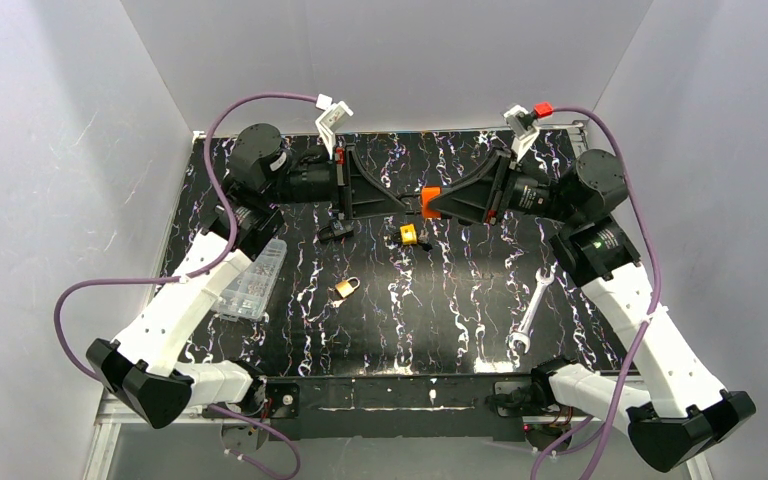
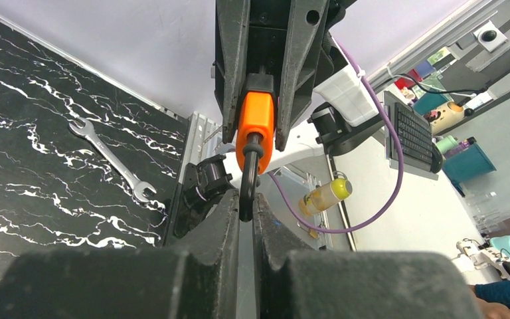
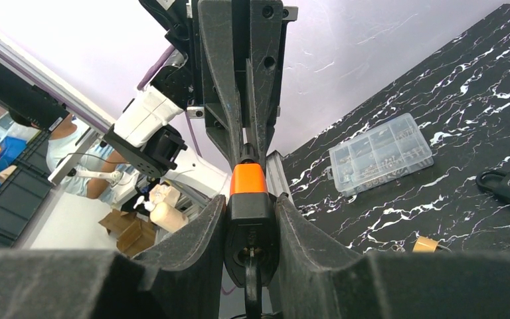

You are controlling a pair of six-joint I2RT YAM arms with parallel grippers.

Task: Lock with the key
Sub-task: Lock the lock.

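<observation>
An orange and black padlock hangs in the air over the middle of the table, between both arms. My right gripper is shut on the sides of the padlock. A black key sticks out of the keyhole in its black end, toward the right wrist camera. In the left wrist view the padlock's orange end faces me, and its black shackle sits between my fingertips. My left gripper is shut on that shackle. From above, the left gripper meets the right gripper tip to tip.
On the table lie a brass padlock, a small yellow padlock, a black padlock, a clear parts box at the left and a wrench at the right. White walls enclose the table on three sides.
</observation>
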